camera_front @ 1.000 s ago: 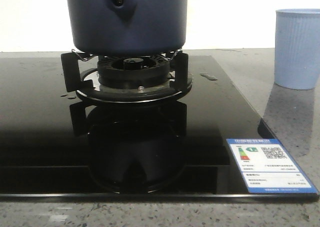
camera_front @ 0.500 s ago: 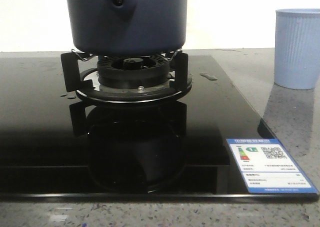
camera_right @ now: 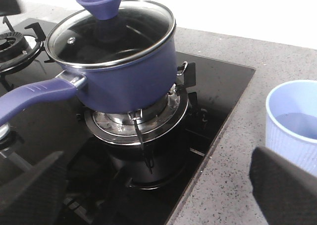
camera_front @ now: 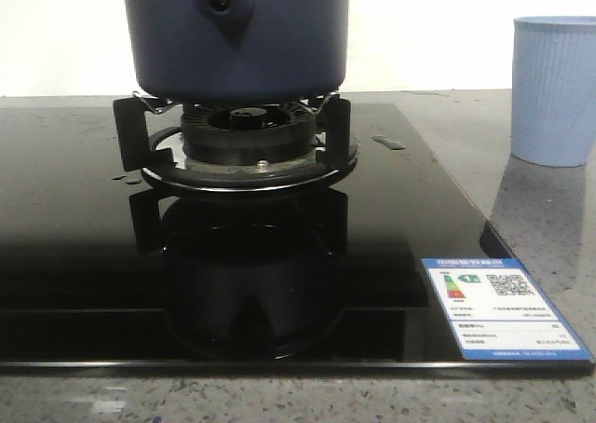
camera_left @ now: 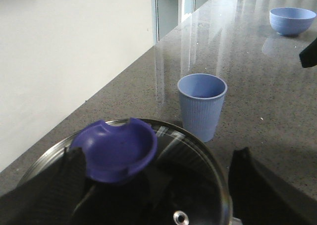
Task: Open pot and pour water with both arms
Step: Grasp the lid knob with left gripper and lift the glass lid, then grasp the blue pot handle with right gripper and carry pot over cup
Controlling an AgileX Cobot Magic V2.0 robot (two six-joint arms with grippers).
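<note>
The dark navy pot (camera_front: 237,41) stands on the gas burner (camera_front: 247,139), its handle bracket facing the front camera. In the right wrist view the pot (camera_right: 133,76) has its glass lid (camera_right: 124,31) on, with a purple knob (camera_right: 101,2) and a long handle (camera_right: 34,96). My left gripper (camera_left: 153,195) hovers open just above the lid (camera_left: 198,155); the knob (camera_left: 116,148) sits close to one finger (camera_left: 64,185), not gripped. My right gripper (camera_right: 158,195) is open and empty, in front of the stove and apart from the pot. Neither gripper shows in the front view.
A pale blue ribbed cup (camera_front: 554,88) stands on the grey counter right of the black glass hob (camera_front: 74,237); it also shows in both wrist views (camera_left: 202,103) (camera_right: 294,121). A blue bowl (camera_left: 292,21) sits farther along the counter. A second burner (camera_right: 12,41) lies beyond the pot's handle.
</note>
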